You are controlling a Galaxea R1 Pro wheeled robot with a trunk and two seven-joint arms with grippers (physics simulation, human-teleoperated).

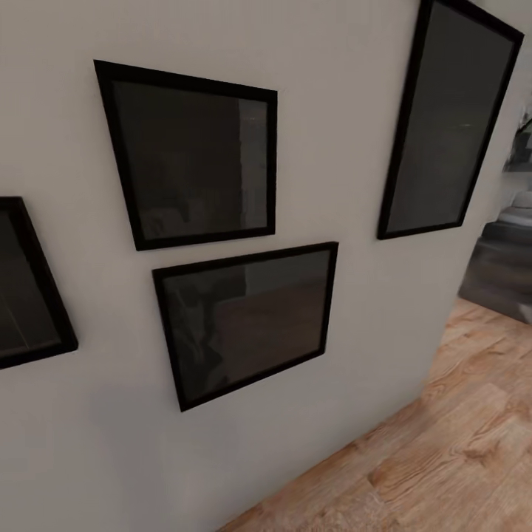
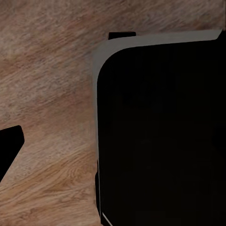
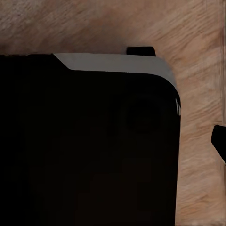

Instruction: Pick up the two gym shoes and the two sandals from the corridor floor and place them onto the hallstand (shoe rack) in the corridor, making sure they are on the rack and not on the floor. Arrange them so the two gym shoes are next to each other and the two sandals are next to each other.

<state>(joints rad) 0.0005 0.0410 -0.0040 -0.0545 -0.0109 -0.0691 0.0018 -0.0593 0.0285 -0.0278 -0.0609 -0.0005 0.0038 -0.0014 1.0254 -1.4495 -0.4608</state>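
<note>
the head view faces a pale grey wall (image 1: 347,148) at close range, tilted in the picture. four black-framed pictures hang on it: a squarish one (image 1: 191,164) in the upper middle, a wider one (image 1: 247,322) just below it, a tall narrow one (image 1: 449,122) toward the right, and a fourth (image 1: 26,284) cut off by the left edge. the glass in each is dark and shows only dim reflections. the wall meets the corridor floor (image 1: 458,451), light-brown wood-grain planks, along a line running from the bottom middle up toward the right. the bare planks widen toward the lower right corner. past the wall's right-hand corner stands blurred dark grey furniture (image 1: 502,273), in a further space.

the left wrist view looks down on the same plank floor (image 2: 47,84). a large black body with a rounded corner and a thin grey rim (image 2: 160,132) sits over the planks, apparently part of the robot itself. a small dark tip (image 2: 9,146) juts in at one edge, too little to tell how the left gripper stands.

the right wrist view has a matching black body with a grey rim (image 3: 89,141) above wood planks (image 3: 197,56). a dark sliver (image 3: 219,141) shows at the edge; the right gripper's state cannot be told.
</note>
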